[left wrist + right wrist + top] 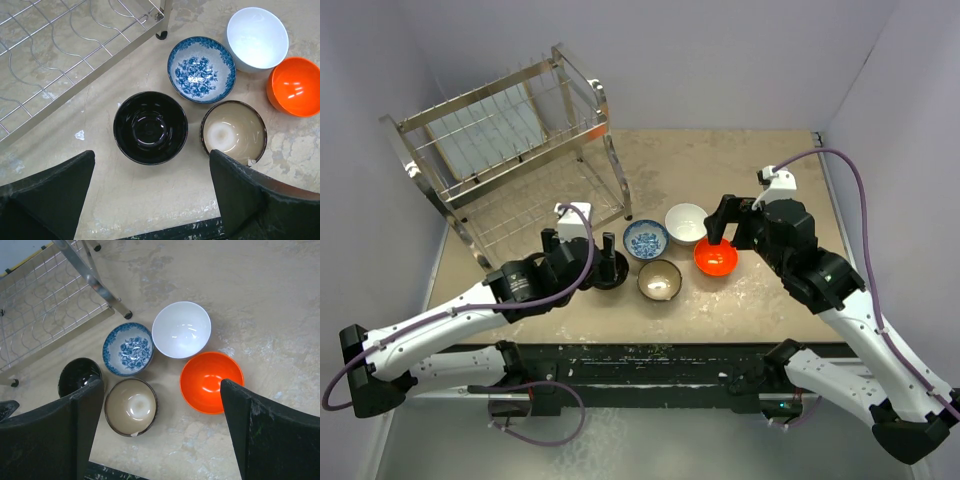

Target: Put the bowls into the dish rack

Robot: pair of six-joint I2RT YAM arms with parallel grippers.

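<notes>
Five bowls sit on the table right of the dish rack (510,150): white (686,223), orange-red (716,258), blue-and-white patterned (646,240), dark brown with a pale inside (660,280), and glossy black (611,272). My left gripper (582,258) is open and empty above the table, just near of the black bowl (150,127). Its jaws (151,156) stand wide apart. My right gripper (720,235) is open and empty above the orange bowl (210,381). Its fingers (161,385) hang over the back rim of the orange bowl.
The rack's lower wire shelf (45,55) and a rack foot (161,35) lie just left of the bowls. The table's dark front edge (660,352) runs on the near side of both grippers. Walls close the table on the left, back and right.
</notes>
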